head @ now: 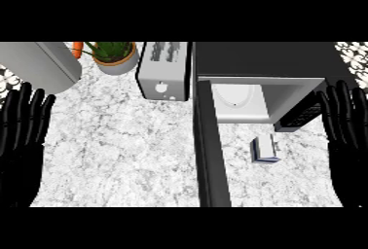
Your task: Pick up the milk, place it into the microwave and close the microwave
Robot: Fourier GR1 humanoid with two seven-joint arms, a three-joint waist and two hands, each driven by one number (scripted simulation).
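Nothing's done so far: milk (266,150) sits on the worktop (122,146) by the open microwave (244,97), untouched. Left hand (22,131) and right hand (345,131) both spread, holding nothing.

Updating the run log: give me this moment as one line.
milk: on counter before microwave, untouched | microwave door: open | left hand: open, resting at left edge | right hand: open, resting at right edge

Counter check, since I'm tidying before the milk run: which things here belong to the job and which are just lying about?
For the job:
- milk carton, on the counter
- microwave, its door swung open
- right hand, open

Lying about:
- toaster
- potted plant
- carrot
- left hand, open, resting
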